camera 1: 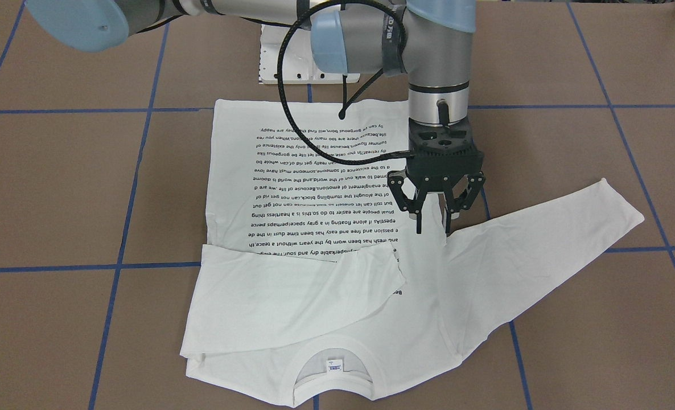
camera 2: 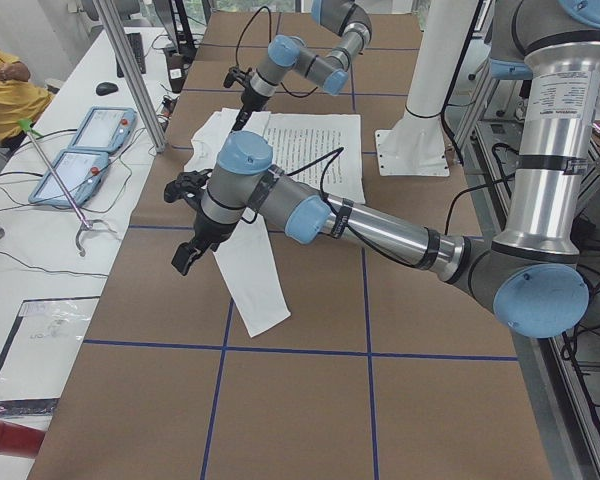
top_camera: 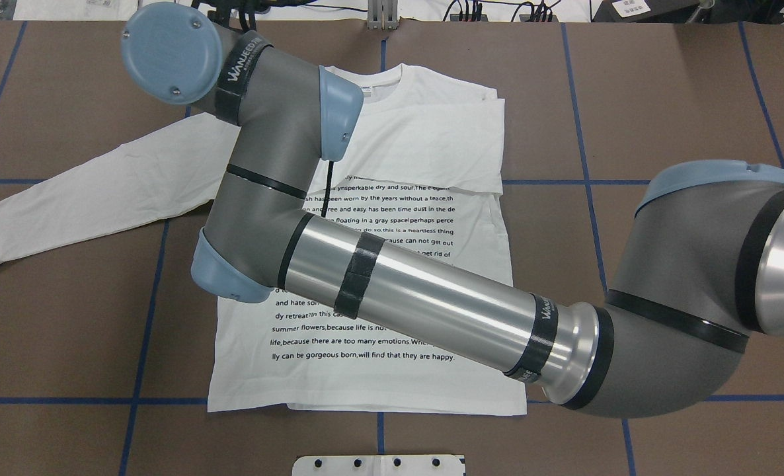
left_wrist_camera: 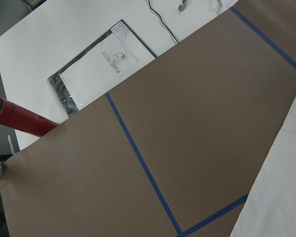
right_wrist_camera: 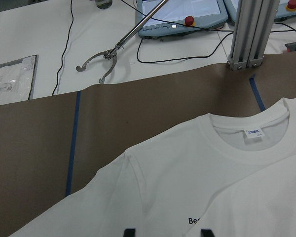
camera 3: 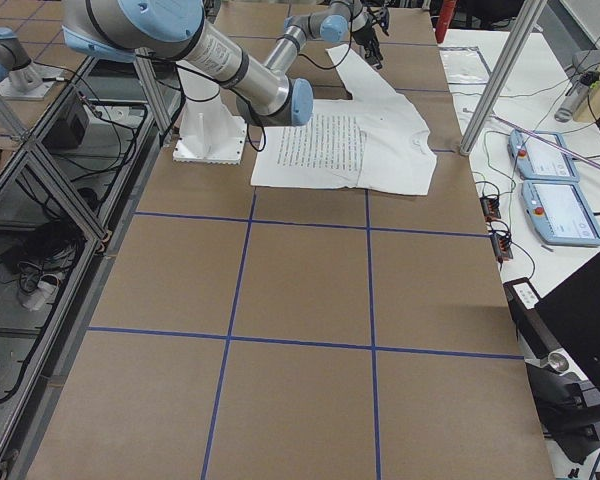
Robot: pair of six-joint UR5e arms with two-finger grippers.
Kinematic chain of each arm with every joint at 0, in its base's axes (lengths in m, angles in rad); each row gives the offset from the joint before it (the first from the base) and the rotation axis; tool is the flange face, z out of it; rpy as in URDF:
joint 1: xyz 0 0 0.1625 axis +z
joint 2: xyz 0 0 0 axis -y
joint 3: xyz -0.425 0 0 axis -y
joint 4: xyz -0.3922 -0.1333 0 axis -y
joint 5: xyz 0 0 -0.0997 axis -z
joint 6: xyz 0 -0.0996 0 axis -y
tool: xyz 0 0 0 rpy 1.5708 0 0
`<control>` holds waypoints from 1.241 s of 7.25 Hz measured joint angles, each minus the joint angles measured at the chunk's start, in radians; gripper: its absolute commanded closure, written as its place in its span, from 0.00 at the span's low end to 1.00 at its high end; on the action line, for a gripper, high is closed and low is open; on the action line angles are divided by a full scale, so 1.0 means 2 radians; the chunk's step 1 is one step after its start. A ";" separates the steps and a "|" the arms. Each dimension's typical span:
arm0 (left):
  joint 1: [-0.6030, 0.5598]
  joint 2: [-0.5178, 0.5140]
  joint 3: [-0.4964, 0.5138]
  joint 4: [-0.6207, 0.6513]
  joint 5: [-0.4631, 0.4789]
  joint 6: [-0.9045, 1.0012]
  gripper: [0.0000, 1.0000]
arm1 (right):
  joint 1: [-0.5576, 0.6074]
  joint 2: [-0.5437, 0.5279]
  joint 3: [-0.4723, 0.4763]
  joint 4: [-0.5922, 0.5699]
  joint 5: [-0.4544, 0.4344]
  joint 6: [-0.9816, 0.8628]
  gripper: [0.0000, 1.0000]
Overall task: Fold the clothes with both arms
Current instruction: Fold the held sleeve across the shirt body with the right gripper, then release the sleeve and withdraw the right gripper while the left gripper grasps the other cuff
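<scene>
Beneath the right fingers (camera 1: 419, 222), parted and empty, the white T-shirt (camera 1: 315, 193) lies on the tabletop (camera 1: 58, 188), its spread sleeve (camera 1: 542, 250) starting just beside them. The other sleeve (camera 1: 292, 302) is folded in; this one likely needs pinching and carrying across. Left fingers (camera 2: 183, 258): wide open and empty.

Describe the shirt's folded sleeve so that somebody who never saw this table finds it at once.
On the brown table with blue tape lines lies a white long-sleeved T-shirt with black printed text. The folded sleeve lies across its chest, between text and collar. Unlike the other sleeve, stretched out over bare table, it is doubled back onto the shirt.
</scene>
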 measured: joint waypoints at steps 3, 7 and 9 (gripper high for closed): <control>0.010 -0.002 0.002 -0.003 -0.001 -0.016 0.00 | 0.028 -0.005 -0.006 -0.040 0.060 0.004 0.00; 0.110 0.062 0.066 -0.192 0.004 -0.175 0.00 | 0.175 -0.148 0.135 -0.120 0.241 -0.151 0.00; 0.166 0.087 0.131 -0.325 0.021 -0.244 0.00 | 0.263 -0.259 0.214 -0.121 0.329 -0.306 0.00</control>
